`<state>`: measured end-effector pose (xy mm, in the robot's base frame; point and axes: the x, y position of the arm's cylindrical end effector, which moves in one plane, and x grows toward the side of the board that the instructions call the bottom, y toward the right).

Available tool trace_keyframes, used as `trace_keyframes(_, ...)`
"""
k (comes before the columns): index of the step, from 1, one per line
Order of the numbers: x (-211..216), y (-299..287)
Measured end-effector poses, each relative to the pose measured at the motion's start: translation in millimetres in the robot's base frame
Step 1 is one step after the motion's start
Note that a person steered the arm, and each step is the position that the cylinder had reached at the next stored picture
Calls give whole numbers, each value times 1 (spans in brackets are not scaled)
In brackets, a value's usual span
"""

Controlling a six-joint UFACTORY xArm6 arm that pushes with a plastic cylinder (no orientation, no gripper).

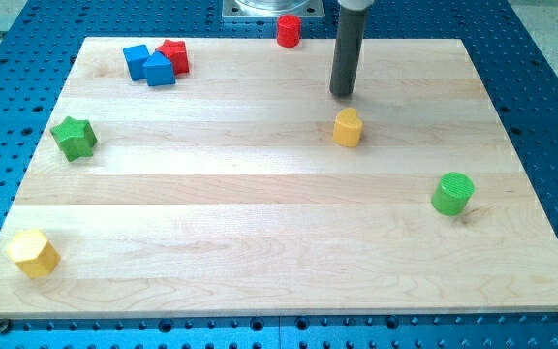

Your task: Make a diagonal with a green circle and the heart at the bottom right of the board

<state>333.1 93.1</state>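
One push pending: my tip [343,94] sits just above the yellow heart [348,127], ready to drive it lower right toward the green circle [452,193]. No claw shows, so its state can't be told.

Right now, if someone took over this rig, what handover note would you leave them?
My tip sits just above the yellow heart toward the view's top, apparently not touching.
Green circle stands near the board's right edge, lower right of the heart.
Done: nothing settled; the two blocks are far apart.
Left: push the heart down-right toward the circle and set them diagonally in the bottom right.
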Motion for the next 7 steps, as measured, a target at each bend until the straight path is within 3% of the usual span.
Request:
trace_keyframes(1,77,6)
trace_keyframes(2,146,60)
trace_keyframes(3,154,121)
trace_keyframes(5,154,159)
trace_keyframes(6,221,143)
trace_keyframes(7,212,126)
